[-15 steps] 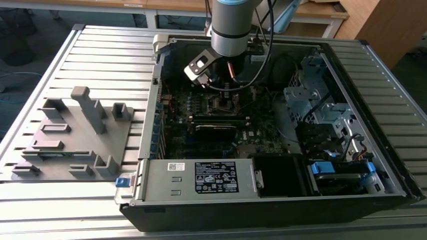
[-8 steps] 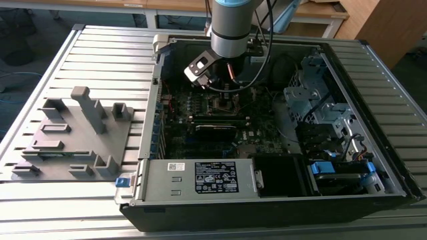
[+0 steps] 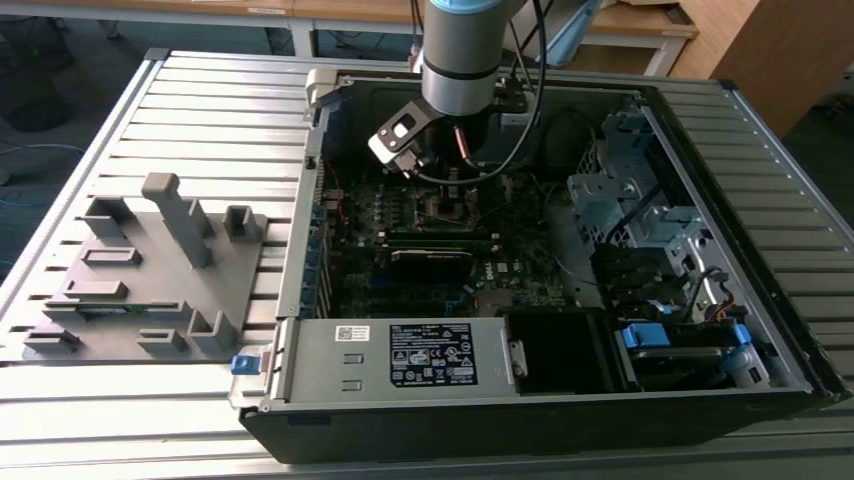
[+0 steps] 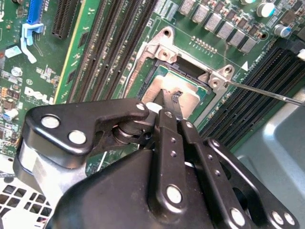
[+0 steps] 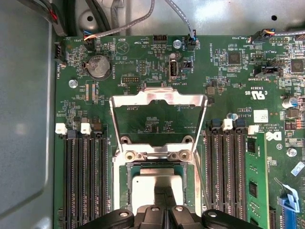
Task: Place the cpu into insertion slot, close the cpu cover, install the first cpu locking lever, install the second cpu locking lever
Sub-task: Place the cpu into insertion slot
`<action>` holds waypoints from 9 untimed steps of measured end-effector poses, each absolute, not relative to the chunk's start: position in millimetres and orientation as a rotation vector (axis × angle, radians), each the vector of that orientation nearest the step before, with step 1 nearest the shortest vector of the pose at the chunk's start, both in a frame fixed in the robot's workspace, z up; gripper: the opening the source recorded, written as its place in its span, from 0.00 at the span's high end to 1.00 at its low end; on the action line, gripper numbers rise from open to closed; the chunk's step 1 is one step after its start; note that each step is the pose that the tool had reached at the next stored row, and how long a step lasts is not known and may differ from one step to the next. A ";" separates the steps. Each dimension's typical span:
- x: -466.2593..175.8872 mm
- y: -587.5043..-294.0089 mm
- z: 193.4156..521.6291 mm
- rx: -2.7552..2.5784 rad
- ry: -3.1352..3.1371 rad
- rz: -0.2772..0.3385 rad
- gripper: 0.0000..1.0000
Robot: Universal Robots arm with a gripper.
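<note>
The arm reaches down into the open computer case (image 3: 534,425), which lies on the slatted table (image 3: 200,120), and the gripper (image 3: 447,170) hangs low over the green circuit board (image 5: 228,95). In the first wrist view the cpu cover (image 5: 138,98) is flipped up on its hinge, its square window showing the board behind it. Just beside the hinge sits the insertion slot (image 5: 120,183), and the cpu (image 5: 157,188) lies inside its silvery rim, dull metal top facing up, between the banks of black memory strips (image 5: 86,181). In the second wrist view the gripper (image 4: 170,98) has its two slim fingers drawn together (barely a sliver between them), tips down at the cpu (image 4: 193,102). They pinch nothing; whether they rest on it I cannot tell. A thin locking lever (image 4: 267,90) juts out from the slot's corner (image 4: 164,47), unlatched.
</note>
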State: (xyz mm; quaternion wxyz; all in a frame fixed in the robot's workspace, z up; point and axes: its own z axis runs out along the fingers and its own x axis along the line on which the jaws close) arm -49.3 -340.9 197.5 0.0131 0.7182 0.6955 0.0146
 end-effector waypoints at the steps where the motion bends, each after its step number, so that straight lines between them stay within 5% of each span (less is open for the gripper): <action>1: -49.3 -340.9 197.5 2.238 2.167 0.046 0.90; 9: -49.1 -340.5 199.0 2.238 2.167 0.051 0.90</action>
